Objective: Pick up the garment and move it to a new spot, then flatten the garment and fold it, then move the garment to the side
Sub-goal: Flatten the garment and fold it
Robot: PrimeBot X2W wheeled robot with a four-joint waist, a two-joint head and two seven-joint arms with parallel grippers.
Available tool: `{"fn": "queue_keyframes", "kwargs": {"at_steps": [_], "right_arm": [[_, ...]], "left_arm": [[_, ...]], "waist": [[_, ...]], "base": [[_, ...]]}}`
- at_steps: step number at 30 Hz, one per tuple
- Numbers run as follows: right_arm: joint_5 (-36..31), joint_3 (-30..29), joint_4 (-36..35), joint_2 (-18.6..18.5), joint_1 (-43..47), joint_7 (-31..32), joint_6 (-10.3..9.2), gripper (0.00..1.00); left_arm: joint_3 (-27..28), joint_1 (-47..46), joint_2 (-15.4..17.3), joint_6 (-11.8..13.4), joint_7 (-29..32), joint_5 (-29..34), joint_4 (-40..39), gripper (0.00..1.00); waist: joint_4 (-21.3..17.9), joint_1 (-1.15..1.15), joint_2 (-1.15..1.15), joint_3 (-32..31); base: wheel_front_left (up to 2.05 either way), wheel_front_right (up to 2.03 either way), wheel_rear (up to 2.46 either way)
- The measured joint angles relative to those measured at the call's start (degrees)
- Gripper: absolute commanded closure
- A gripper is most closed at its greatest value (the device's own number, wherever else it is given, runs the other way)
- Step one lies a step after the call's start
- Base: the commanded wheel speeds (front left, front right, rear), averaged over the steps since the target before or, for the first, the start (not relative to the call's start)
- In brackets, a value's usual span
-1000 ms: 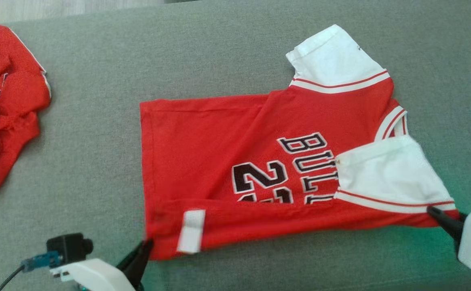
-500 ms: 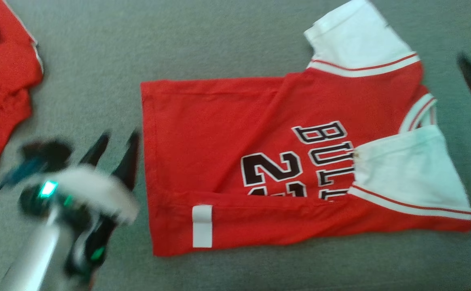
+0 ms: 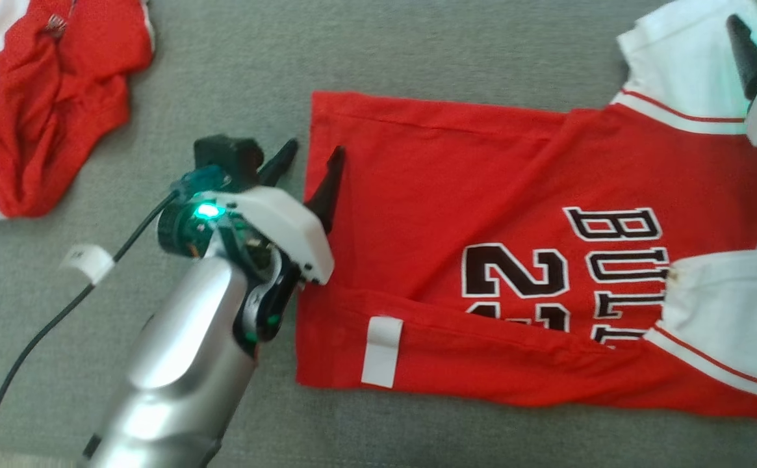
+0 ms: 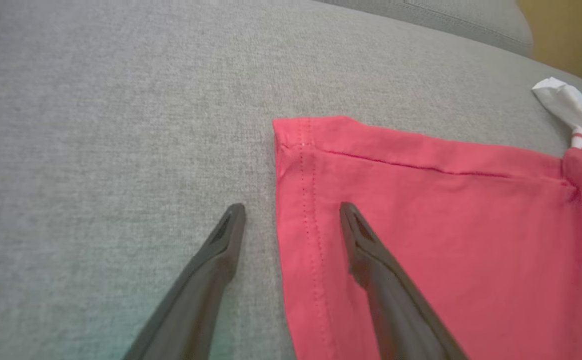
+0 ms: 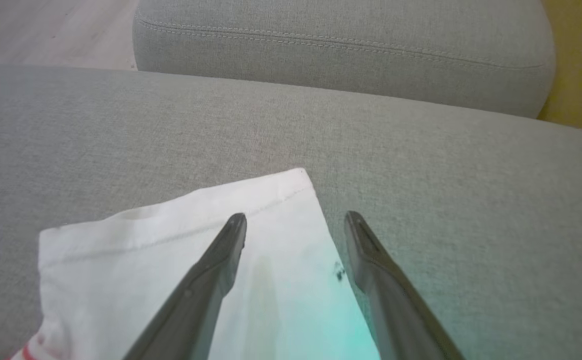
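The garment (image 3: 456,214) is a red jersey with white sleeves and black lettering, lying flat on the grey cushion with its near long edge folded over. My left gripper (image 3: 310,159) is open at the far hem corner (image 4: 291,135), one finger over the red cloth (image 4: 420,225) and the other over bare cushion. My right gripper (image 5: 295,217) is open over the far white sleeve (image 5: 196,250), straddling its right edge. In the head view one right fingertip (image 3: 739,39) shows above that sleeve (image 3: 677,58). Neither gripper holds anything.
A second red garment (image 3: 40,97) lies crumpled at the far left of the cushion (image 3: 235,78). A black cable with a white tag (image 3: 89,260) trails from my left wrist. A second grey cushion (image 5: 345,50) lies beyond the sleeve, with wooden floor (image 5: 46,30) at the left.
Both grippers have opened and let go of the folded near edge. They have moved away from me to the jersey's far edge. The camera has shifted, so the scene sits further right.
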Motion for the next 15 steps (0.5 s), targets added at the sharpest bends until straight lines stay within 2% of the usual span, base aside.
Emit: {"fn": "queue_keyframes", "kwargs": {"at_steps": [7,15], "right_arm": [[-1.8,0.4,9.7,0.0,-5.1,-2.1,0.00,0.00],[-0.5,2.6,14.0,0.1,-7.8,-0.5,0.00,0.00]], "left_arm": [[-1.0,-4.5,-2.5,-1.5,-3.1,0.5,5.3,0.00],[-2.2,-6.6,-3.1,-3.3,-3.2,-0.1,8.2,0.00]], "waist": [[1.7,0.00,0.00,1.6],[1.6,-0.01,0.00,1.2]], "base": [[0.00,0.00,0.00],[0.00,0.00,0.00]]}}
